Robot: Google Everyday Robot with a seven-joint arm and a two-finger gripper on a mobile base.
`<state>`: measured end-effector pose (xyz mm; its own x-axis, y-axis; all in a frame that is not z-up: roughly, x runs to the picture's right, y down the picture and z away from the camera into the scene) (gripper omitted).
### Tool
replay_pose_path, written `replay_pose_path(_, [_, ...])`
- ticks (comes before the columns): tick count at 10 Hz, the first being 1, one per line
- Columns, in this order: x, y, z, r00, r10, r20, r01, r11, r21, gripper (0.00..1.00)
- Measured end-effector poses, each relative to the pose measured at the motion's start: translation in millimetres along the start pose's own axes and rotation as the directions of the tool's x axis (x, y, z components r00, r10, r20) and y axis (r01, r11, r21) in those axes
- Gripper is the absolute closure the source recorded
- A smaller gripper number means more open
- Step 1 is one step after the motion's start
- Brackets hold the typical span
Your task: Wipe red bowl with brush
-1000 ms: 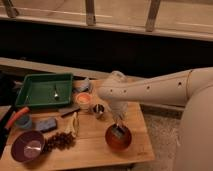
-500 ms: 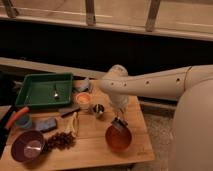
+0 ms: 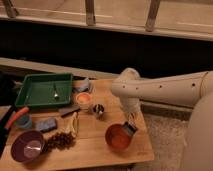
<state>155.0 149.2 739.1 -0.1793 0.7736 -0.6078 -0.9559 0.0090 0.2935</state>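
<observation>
Gripper: as it hung at the red bowl's [image 3: 119,137] rim, the gripper [image 3: 130,128] gave no clear view of its finger state.
Brush: its pale head [image 3: 128,131] seemingly met the rim.
Technique: light sweeps inside suited best.

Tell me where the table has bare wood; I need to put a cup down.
Bare wood runs along the front edge between the purple bowl and the red bowl, below the grapes. The left and middle are crowded around the green tray. The tool sits at the red bowl's rim.

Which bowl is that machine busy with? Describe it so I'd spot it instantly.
On the wooden table, look at the near right corner, under the white arm's tool. The red bowl is glossy orange-red and coppery inside, unlike the duller purple bowl at the left corner.
</observation>
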Motion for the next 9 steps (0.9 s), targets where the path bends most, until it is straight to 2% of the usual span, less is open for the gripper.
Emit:
replay_pose_path(2, [11.4,9.5,1.9,0.999,-0.035,-0.008,0.035,0.999,0.001,1.00])
replay_pose_path(4, [12.7,35.6,-3.3,0.995,-0.098,0.004,0.098,0.995,-0.005,1.00])
replay_pose_path(5, [8.6,56.0,-8.7,0.991,-0.134,0.016,0.134,0.991,-0.009,1.00])
replay_pose_path(7, [-3.1,80.3,-15.3,0.985,-0.168,0.033,0.169,0.985,-0.022,1.00])
replay_pose_path(9, [-21.3,82.3,-17.1,0.987,-0.159,0.038,0.160,0.987,-0.033,1.00])
